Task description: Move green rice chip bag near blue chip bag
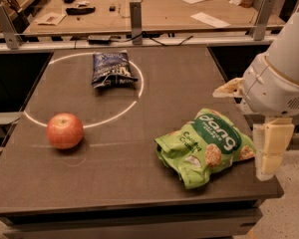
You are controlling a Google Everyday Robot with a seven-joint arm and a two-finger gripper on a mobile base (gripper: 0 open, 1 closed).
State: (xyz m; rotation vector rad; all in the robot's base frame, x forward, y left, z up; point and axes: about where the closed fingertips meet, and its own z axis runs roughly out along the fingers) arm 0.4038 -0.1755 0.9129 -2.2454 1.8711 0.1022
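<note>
The green rice chip bag [209,146] lies crumpled on the dark table's front right, its "dang" lettering facing up. The blue chip bag [111,68] lies at the back of the table, inside a white painted circle, well apart from the green bag. My gripper [249,128] hangs at the table's right edge, just right of the green bag and a little above it. One cream finger [271,151] points down past the table edge and the other [229,88] points left. They are apart, with nothing held between them.
A red apple [65,131] sits at the front left, on the white circle line [84,126]. The dark table [114,173] ends just below the green bag. A wooden workbench [189,14] with papers and small items stands behind a metal rail.
</note>
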